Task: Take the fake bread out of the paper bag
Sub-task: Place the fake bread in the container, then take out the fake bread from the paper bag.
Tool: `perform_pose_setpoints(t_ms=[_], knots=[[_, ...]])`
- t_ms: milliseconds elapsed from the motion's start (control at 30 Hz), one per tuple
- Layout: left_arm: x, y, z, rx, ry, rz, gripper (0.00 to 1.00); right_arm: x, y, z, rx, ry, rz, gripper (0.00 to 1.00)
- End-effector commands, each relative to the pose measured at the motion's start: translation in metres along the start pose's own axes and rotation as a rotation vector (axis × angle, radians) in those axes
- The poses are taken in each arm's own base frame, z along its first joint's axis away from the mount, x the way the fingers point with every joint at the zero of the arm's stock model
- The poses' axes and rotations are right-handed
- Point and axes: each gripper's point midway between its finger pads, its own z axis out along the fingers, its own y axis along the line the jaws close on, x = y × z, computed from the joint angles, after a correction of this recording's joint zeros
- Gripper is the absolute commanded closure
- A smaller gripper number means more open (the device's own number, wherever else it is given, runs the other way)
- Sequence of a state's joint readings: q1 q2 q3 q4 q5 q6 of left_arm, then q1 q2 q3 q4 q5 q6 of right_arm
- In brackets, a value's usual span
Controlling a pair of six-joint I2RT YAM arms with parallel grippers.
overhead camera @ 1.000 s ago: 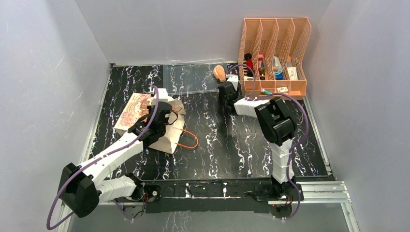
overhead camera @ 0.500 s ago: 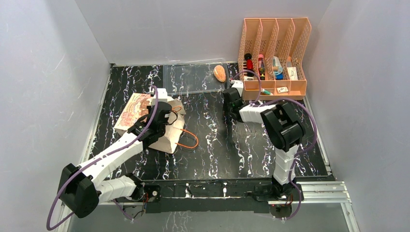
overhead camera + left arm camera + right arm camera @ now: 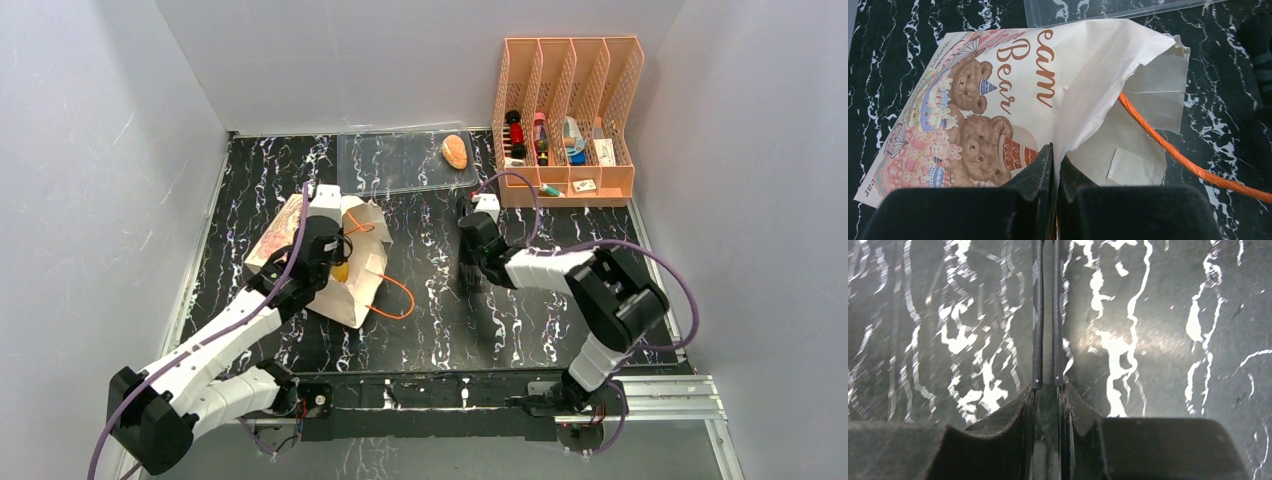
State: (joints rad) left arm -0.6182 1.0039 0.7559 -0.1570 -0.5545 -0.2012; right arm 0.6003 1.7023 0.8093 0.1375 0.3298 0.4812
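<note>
one bun (image 3: 455,151) is lying in the clear tray (image 3: 390,165); the paper bag (image 3: 1083,65) is resting at left, with the left gripper (image 3: 1054,160) pinching its thin, tearable rim. the right gripper (image 3: 468,270) is hanging nearly closed, empty. only the top view is showing a yellowish piece (image 3: 342,270) in the bag's mouth, probably light and firm, best taken across its middle.

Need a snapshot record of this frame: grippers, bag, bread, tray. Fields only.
left gripper: shut on the mouth edge of the paper bag
right gripper: almost shut, empty, over the bare table
bag pose: lying down, bear print up, orange handle trailing out
bread out: one oval bun in the clear tray
bread in bag: yellowish piece at the mouth, rest hidden
</note>
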Motion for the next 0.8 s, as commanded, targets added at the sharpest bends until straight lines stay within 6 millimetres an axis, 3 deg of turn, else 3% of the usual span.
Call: perform_pose_setpoints(t_ms=[0,300,400,767], knots=[[-0.023,-0.013,-0.013,0.119,-0.085,-0.006,1.0,-0.03,0.035,-0.038,-0.137,-0.113,0.037,0.87],[-0.017,-0.024,-0.018,0.21,-0.093,0.077,1.0,-0.051,0.083,-0.126,-0.376,-0.161,0.006,0.87],[-0.015,-0.027,-0.019,0.239,-0.107,0.093,1.0,-0.048,0.097,-0.153,-0.455,-0.136,0.013,0.86],[-0.011,-0.033,-0.017,0.273,-0.135,0.119,1.0,0.026,0.134,-0.228,-0.72,0.08,0.016,0.85]])
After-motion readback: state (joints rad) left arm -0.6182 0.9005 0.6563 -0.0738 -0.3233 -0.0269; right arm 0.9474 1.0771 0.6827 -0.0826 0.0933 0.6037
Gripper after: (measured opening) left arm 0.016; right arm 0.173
